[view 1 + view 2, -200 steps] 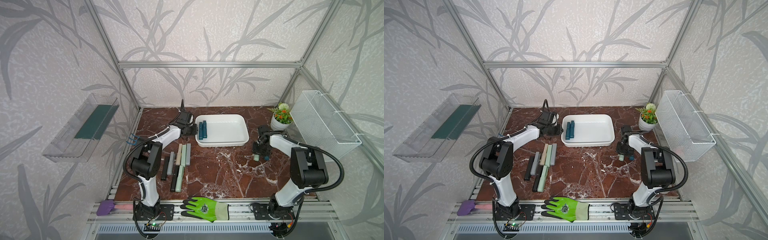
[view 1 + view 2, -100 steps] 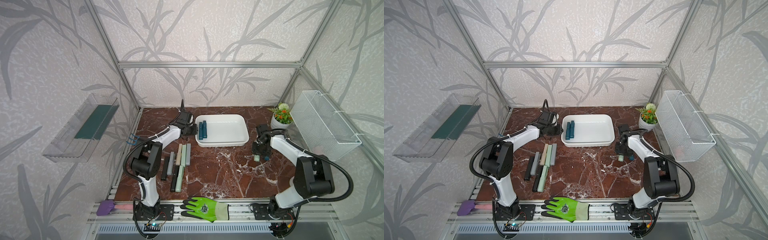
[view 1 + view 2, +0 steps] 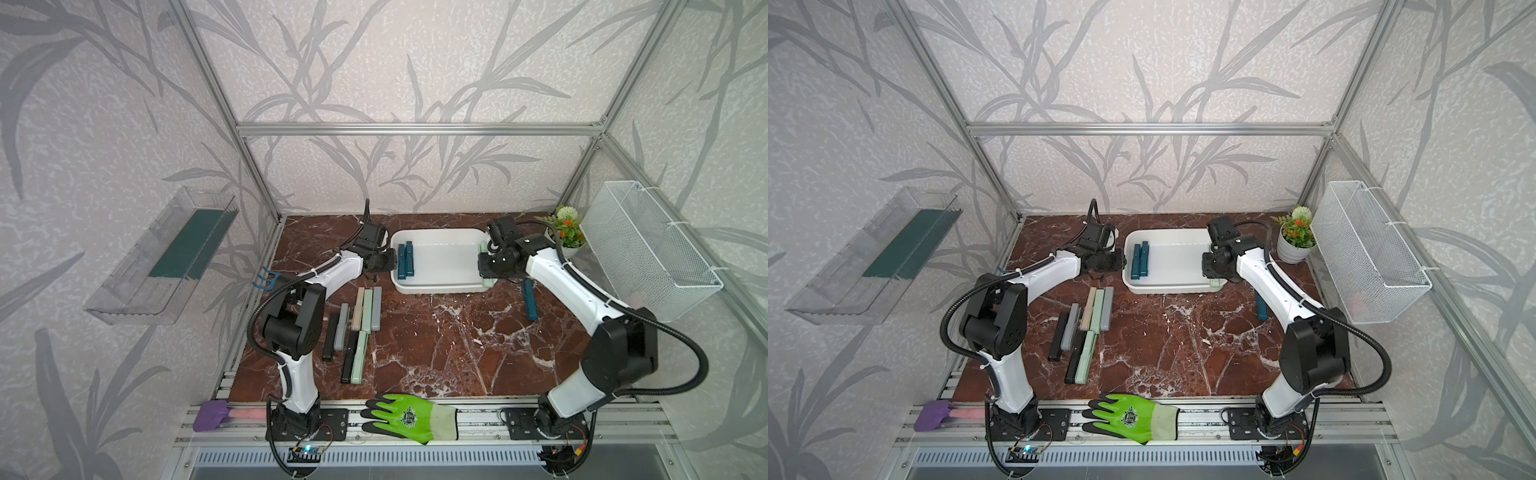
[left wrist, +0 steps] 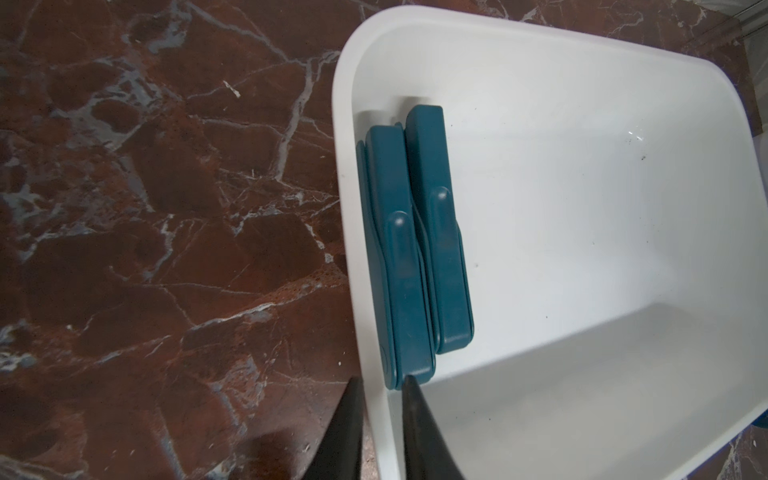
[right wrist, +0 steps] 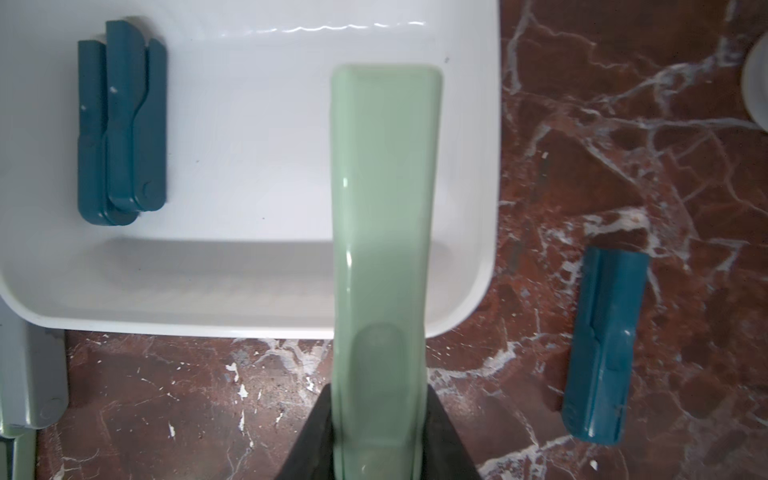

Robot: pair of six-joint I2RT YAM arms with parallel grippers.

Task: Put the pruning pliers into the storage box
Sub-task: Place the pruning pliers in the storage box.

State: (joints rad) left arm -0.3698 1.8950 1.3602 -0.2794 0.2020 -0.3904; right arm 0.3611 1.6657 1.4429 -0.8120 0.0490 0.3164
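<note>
I find the right gripper (image 5: 378, 419) clamped on pale green pruning pliers (image 5: 384, 208), long axis crossing the near rim of the storage box (image 5: 208, 286) at its right end; the left gripper (image 4: 382, 399) pinches the opposite wall.

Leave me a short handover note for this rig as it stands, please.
Left gripper: shut on the wall of the storage box at the left arm's end.
Right gripper: shut on the pale green pliers, held over the box's opposite end, not yet released.
Done: two teal pliers lie in the box.
Left: drop the green one, then the lone teal pliers by the right arm and seven pliers grouped by the left arm.
</note>
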